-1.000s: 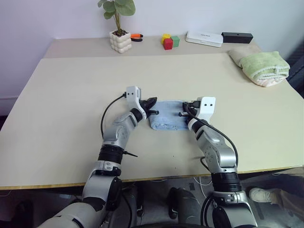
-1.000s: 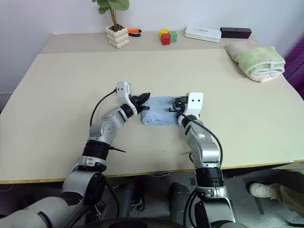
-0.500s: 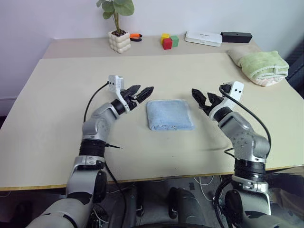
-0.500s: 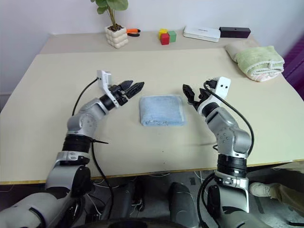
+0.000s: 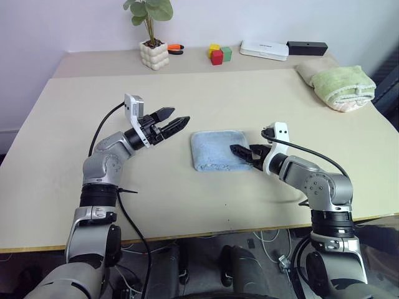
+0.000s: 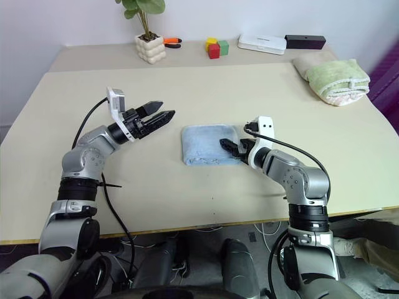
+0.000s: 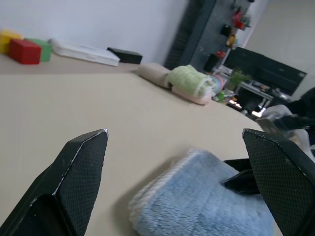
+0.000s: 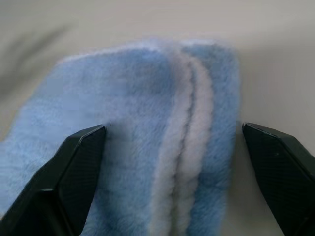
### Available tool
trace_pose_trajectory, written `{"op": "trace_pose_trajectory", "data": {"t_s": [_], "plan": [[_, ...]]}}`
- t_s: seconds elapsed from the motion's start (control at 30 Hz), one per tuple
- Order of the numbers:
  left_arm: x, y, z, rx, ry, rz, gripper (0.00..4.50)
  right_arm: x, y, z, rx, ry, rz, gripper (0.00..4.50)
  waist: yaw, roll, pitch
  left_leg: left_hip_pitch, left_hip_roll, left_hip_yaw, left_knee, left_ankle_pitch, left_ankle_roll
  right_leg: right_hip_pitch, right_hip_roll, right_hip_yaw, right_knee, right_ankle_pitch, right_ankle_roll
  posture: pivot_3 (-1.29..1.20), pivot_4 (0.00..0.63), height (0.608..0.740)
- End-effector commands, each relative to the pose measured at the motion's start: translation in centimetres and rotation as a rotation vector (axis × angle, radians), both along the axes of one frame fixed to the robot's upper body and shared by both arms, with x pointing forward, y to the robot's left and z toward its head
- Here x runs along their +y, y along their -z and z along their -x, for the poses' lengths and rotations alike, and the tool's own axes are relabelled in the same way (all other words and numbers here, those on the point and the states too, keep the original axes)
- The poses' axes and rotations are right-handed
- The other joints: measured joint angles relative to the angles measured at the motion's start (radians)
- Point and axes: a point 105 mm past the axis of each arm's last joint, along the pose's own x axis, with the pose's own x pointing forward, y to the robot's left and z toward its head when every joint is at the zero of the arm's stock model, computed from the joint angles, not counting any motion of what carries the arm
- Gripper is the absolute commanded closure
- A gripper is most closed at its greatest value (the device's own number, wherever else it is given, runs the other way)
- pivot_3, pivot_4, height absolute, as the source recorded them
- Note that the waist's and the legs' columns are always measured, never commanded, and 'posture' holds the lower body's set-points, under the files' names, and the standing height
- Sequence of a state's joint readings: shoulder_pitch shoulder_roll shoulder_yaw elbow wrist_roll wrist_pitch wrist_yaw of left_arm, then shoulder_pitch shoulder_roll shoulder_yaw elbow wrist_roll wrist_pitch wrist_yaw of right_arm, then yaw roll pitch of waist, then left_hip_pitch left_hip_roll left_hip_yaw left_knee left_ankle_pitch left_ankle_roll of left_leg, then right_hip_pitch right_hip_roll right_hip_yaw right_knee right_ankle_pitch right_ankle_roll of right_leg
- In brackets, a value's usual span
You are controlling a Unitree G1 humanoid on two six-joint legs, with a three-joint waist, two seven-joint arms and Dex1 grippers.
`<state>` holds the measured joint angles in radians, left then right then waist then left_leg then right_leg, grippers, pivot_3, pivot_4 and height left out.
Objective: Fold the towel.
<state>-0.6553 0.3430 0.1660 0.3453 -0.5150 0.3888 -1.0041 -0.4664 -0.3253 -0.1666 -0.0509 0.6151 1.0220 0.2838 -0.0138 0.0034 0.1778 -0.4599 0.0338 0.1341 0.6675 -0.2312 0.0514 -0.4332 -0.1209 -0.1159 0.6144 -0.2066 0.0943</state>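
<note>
Blue towel folded, right tool low over its edge (jaws apart), left tool raised.

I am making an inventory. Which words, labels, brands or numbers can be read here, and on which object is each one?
None can be read.
White box: a faint mark on its top, too small to read.
Black box: no marking visible.
Towel: no label visible.

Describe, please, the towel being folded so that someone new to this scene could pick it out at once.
Start at the beige table; near its middle, towards the front edge, lies the towel, a small folded rectangle flat on the surface between the left gripper and the right gripper. It is light blue terry, unlike the green towel bundled at the far right edge.
</note>
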Motion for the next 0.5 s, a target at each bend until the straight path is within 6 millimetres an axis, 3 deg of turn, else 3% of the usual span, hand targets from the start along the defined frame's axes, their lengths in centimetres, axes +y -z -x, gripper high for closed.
{"op": "trace_pose_trajectory", "data": {"t_s": [0.03, 0.2, 0.37, 0.5], "plan": [[0.6, -1.4, 1.2, -0.058, 0.056, -0.016, 0.0, 0.6, -0.3, 0.3, 0.013, -0.038, -0.062, 1.84, 0.0, 0.0, 0.0, 0.0, 0.0, 0.0, 0.0, 0.0, 0.0, 0.0, 0.0, 0.0, 0.0, 0.0, 0.0, 0.0, 0.15, 0.74], [1.6, -1.5, 0.5, -0.064, 0.012, -0.017, 0.0, 0.8, -2.8, 0.1, -0.033, -0.046, -0.234, 4.33, 0.003, 0.0, 0.0, 0.0, 0.0, 0.0, 0.0, 0.0, 0.0, 0.0, 0.0, 0.0, 0.0, 0.0, 0.0, 0.0, 0.15, 0.74], [0.4, -1.6, -0.2, -0.074, 0.026, 0.016, 0.0, -2.5, -5.6, -1.3, -0.1, 0.12, -0.418, 4.43, 0.006, 0.0, 0.0, -0.001, 0.0, 0.0, 0.0, 0.0, 0.0, 0.0, 0.0, 0.0, 0.0, 0.0, 0.0, 0.0, 0.15, 0.74], [-1.3, -1.5, -1.1, -0.072, 0.074, 0.056, 0.0, -9.9, -8.4, -1.4, -0.262, 0.466, -0.542, 4.43, 0.013, 0.0, 0.0, -0.001, -0.001, 0.0, 0.0, 0.001, -0.001, 0.0, 0.0, 0.0, 0.0, 0.0, 0.0, 0.0, 0.15, 0.74]]}}
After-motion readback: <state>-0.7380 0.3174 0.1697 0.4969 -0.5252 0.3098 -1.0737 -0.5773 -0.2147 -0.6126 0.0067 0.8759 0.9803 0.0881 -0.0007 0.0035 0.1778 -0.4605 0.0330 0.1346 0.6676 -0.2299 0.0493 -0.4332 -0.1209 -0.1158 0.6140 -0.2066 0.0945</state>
